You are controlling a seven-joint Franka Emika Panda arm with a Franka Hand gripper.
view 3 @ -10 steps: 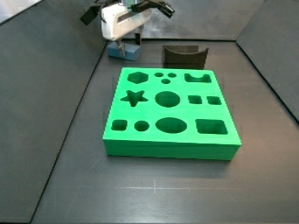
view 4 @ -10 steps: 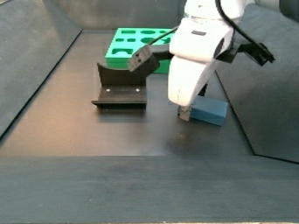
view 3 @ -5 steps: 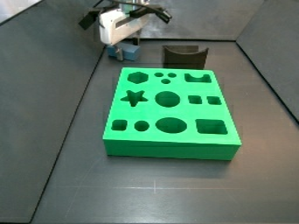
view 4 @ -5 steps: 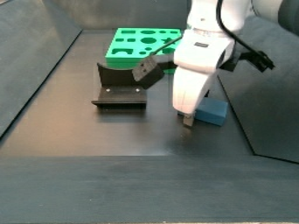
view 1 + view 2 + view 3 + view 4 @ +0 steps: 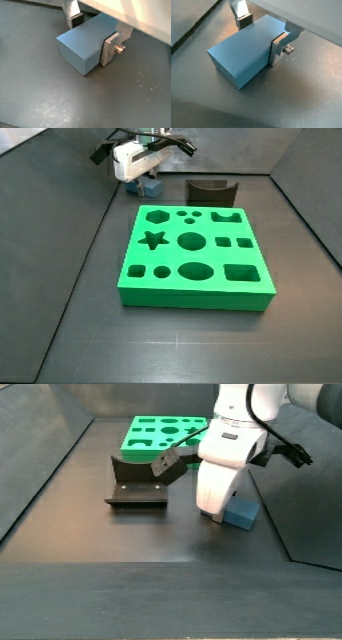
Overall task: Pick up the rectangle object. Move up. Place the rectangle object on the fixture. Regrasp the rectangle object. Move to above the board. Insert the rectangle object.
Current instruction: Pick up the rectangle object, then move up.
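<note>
No brand, label or writing can be read in any view.

The rectangle object, a light blue-grey block, is seen in both wrist views lying on the dark floor, w/ the gripper straddling it. One silver finger plate w/ a screw is pressed flat against a long side face; the opposite finger's dark pad is met at the far top edge, so the block is pinched between the fingers. The block is not lifted off the floor.

In a side view the block is found at approx 4 o'clock from the fixture, well apart from it, partly hidden by the white gripper body. The board is seen at 12 o'clock behind the fixture. In a side view the board fills the middle, the fixture sits just past its far edge at 12 o'clock, and the gripper is at approx 11 o'clock, hiding part of the block.

Vs. 0.5 s ago: arm pose almost unchanged; the gripper has settled slightly lower on the block. Board and fixture unmoved.
</note>
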